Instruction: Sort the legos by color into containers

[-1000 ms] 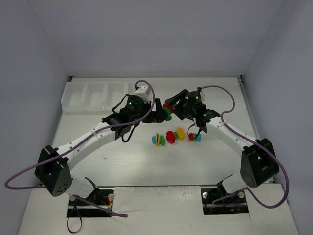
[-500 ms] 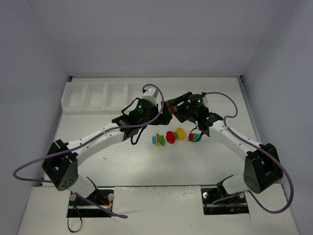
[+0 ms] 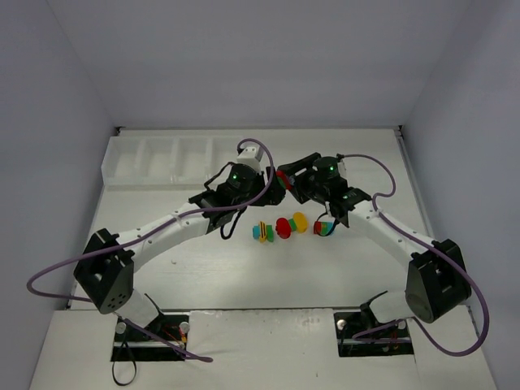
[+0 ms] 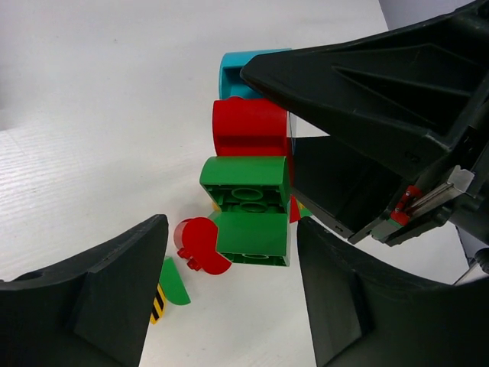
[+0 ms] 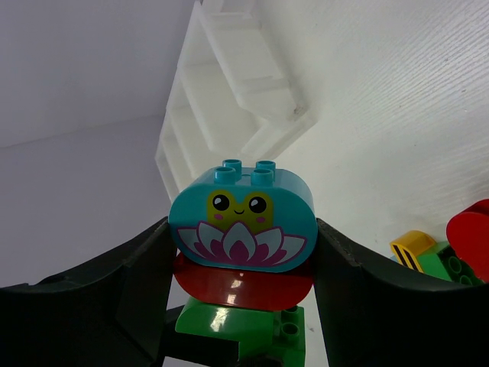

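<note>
One cyan-red-green plastic brick stack sits clamped in my right gripper; left gripper gapes around one of its green bricks. Next I pinch and pull.

from high above the near edge, looking down over the table toward the far wall. from each wrist, very close, facing opposite ways onto one cyan-red-green stack, also visible overhead.

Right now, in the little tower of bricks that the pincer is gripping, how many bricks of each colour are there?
blue brick: 1
red brick: 1
green brick: 2
Total: 4
</note>
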